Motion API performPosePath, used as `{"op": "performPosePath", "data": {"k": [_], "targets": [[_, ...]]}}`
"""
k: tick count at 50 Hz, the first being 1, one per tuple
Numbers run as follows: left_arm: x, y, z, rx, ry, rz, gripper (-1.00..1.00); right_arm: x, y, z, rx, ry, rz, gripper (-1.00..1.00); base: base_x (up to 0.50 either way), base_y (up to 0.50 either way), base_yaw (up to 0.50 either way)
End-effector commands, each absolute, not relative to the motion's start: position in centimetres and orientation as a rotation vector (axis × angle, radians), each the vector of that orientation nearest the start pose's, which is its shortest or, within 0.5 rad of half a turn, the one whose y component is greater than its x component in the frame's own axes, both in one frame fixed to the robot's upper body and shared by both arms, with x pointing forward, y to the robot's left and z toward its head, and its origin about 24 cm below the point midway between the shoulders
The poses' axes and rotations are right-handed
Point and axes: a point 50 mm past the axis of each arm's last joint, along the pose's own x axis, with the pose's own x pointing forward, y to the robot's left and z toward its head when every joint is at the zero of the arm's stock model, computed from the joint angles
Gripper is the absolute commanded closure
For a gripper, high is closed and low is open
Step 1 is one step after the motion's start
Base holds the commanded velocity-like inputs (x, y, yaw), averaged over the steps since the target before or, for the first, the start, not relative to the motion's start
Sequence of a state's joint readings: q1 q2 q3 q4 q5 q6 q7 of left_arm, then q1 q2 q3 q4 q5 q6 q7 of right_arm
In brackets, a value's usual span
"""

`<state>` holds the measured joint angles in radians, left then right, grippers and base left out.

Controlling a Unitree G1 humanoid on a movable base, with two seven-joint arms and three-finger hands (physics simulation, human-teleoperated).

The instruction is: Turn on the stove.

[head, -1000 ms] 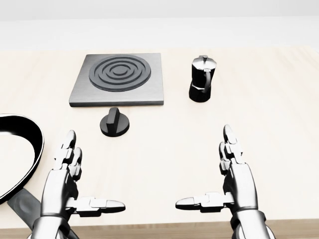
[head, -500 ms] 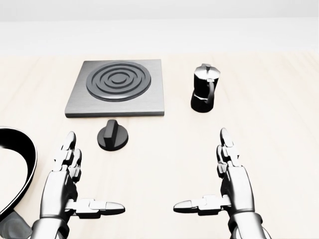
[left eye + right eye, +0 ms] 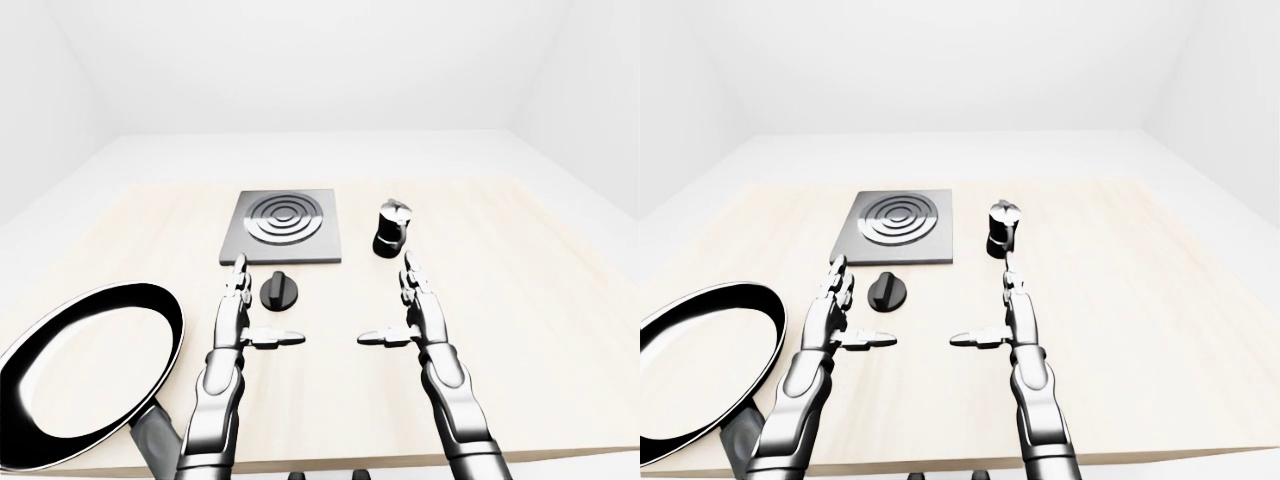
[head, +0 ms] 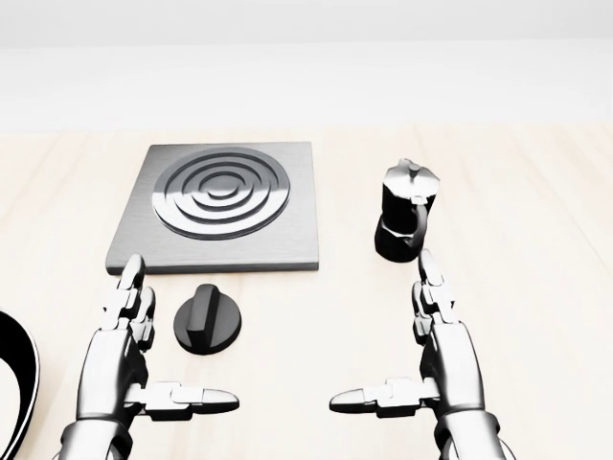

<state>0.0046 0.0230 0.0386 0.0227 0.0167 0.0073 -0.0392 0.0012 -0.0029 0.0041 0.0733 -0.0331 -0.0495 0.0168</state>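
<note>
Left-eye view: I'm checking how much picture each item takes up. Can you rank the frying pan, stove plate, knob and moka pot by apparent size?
1. frying pan, though it lies nearest the camera
2. stove plate
3. moka pot
4. knob

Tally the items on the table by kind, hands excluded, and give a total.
Stove: 1
Knob: 1
Moka pot: 1
Frying pan: 1
Total: 4
</note>
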Motion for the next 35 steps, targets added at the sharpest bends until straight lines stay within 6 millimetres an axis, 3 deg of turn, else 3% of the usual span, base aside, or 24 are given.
{"op": "performPosePath", "data": {"k": [1,8,35], "targets": [[25.2,16.2,3.4,0.042,0.039,0.003,-1.00,25.2,-14.7,2.7,-0.036,0.031,0.022,-1.00,0.36,0.00,0.00],[25.1,16.2,3.2,0.044,0.042,0.005,-1.00,25.1,-14.6,2.7,-0.041,0.031,0.025,-1.00,0.32,0.00,0.00],[27.0,15.8,2.6,0.058,0.068,-0.004,-1.00,25.2,-14.5,2.8,-0.052,0.029,0.032,-1.00,0.00,0.00,0.00]]}}
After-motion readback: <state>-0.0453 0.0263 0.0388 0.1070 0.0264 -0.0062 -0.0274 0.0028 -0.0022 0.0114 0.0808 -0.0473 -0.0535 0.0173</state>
